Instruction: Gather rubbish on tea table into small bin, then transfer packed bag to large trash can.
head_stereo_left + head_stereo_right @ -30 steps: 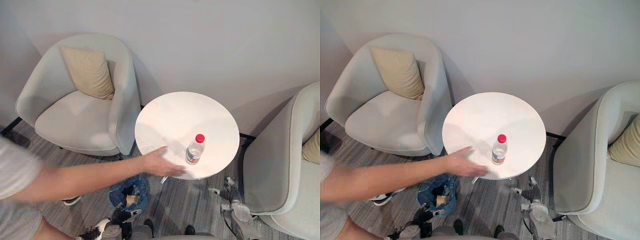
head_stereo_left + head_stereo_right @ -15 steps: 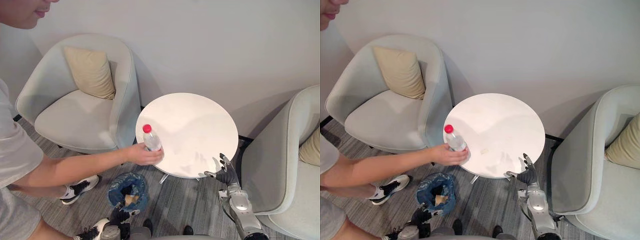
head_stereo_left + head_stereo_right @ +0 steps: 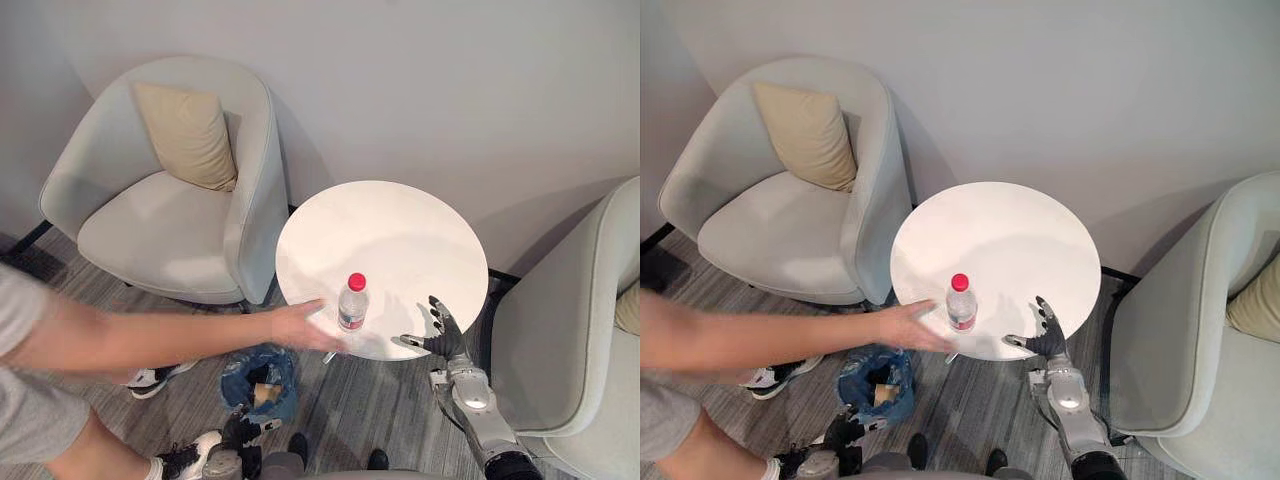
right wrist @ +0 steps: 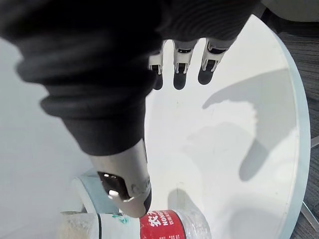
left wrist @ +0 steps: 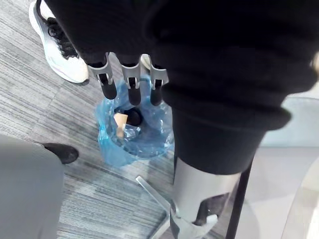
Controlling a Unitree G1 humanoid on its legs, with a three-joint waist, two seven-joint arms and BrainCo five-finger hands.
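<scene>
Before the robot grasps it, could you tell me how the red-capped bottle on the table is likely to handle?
The bottle stands tall and narrow near the edge of the table, so a sideways nudge could tip it off. Its clear plastic looks thin, probably light and squashable.

Seating corner of an office lounge or waiting area. A left armchair (image 3: 160,220) with a cushion (image 3: 190,135) and a right armchair (image 3: 570,330), both pale and tub-shaped, flank a round white worktop (image 3: 400,230) against a plain wall (image 3: 420,80). Grey striped carpet (image 3: 380,410); small bag-lined bin (image 3: 232,378).
</scene>
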